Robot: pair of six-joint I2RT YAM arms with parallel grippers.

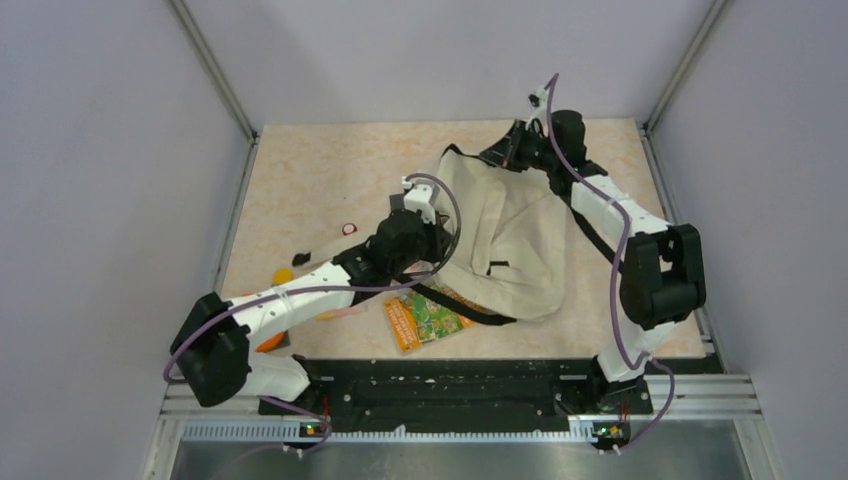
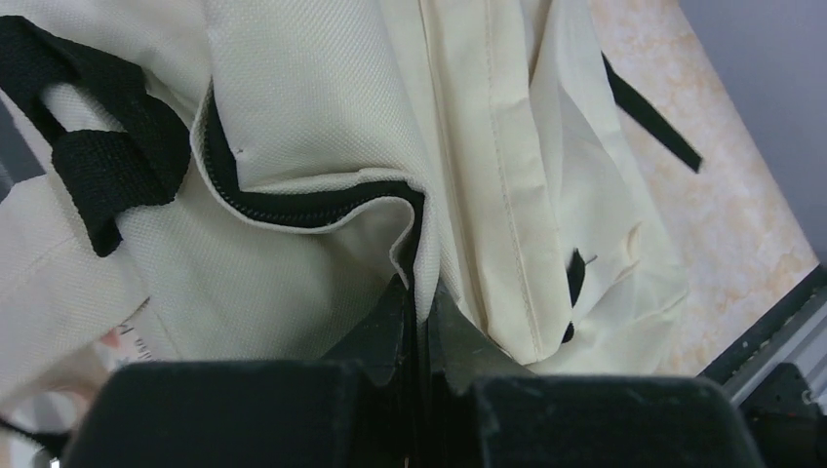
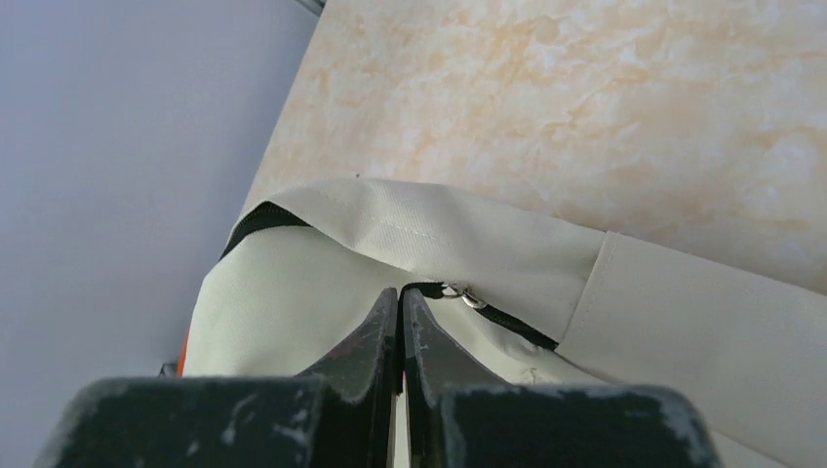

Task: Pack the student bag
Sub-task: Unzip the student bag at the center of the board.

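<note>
The large cream-beige fabric backpack [image 1: 510, 240] lies slumped on the pale marbled tabletop [image 1: 320, 180], right of the middle and reaching toward the far wall, with both arms stretched out to it. The left claw [image 2: 417, 292] is at the bag's left side. Its two black fingers [image 2: 385, 327] are pressed nearly together on a fold of cream cloth, right where the black zipper [image 2: 312, 207] curves down along the opening, so it is clamped on the bag's edge. A thick black webbing loop [image 2: 107, 156] sits off to that side.

The right claw [image 3: 401, 292] is at the bag's far end. Its fingers are together, their tips meeting at the start of a black zipper line, just beside a small metal pull [image 3: 472, 299]. Whether anything is pinched between them I cannot tell.

A brightly coloured picture book [image 1: 428, 318] lies flat at the bag's near edge, with a black strap [image 1: 455, 305] draped across it. A small orange piece [image 1: 283, 275] and a small red-and-white object [image 1: 349, 228] lie left of the bag.
</note>
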